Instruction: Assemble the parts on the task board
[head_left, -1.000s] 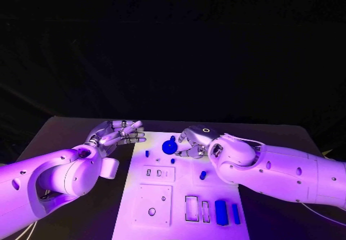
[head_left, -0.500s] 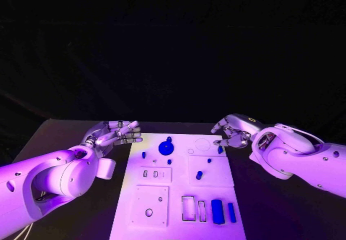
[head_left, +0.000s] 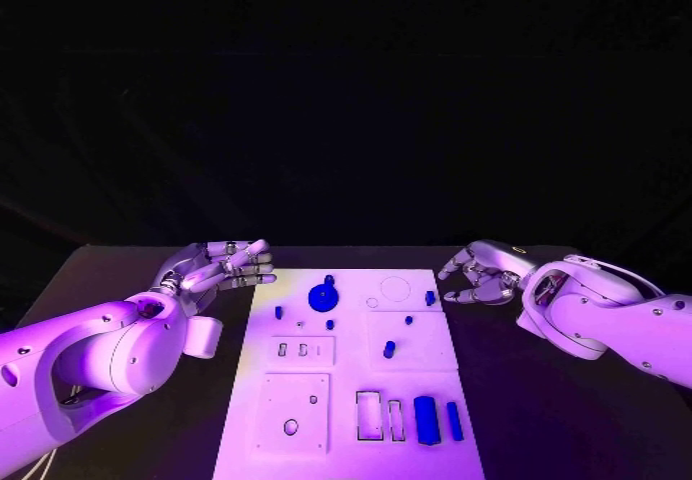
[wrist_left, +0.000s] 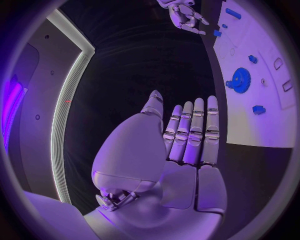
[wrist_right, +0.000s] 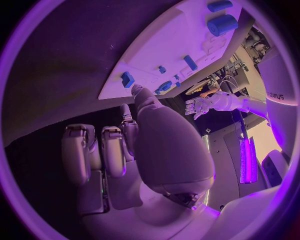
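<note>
Since the earlier frames, the right hand (head_left: 483, 272) has pulled off the task board (head_left: 351, 400) and is now hovering over the dark surface (head_left: 562, 420) just beside the board's far right corner; the blue gear (head_left: 323, 296) it was holding is now lying flat on the board near its far edge.

Going left to right with the board as landmark: the left hand (head_left: 219, 265) is hovering just off the board's far left corner, holding nothing, its fingers (wrist_left: 195, 131) stretching out side by side. On the board, small blue pegs (head_left: 330, 324) are standing around the gear, a blue oblong piece (head_left: 388, 349) is sitting near the middle, and a thick blue block (head_left: 426, 419) and a thin blue bar (head_left: 454, 421) are lying side by side near the board's near right corner. The right hand is gripping nothing, its fingers (wrist_right: 94, 155) curling loosely, slightly apart.
</note>
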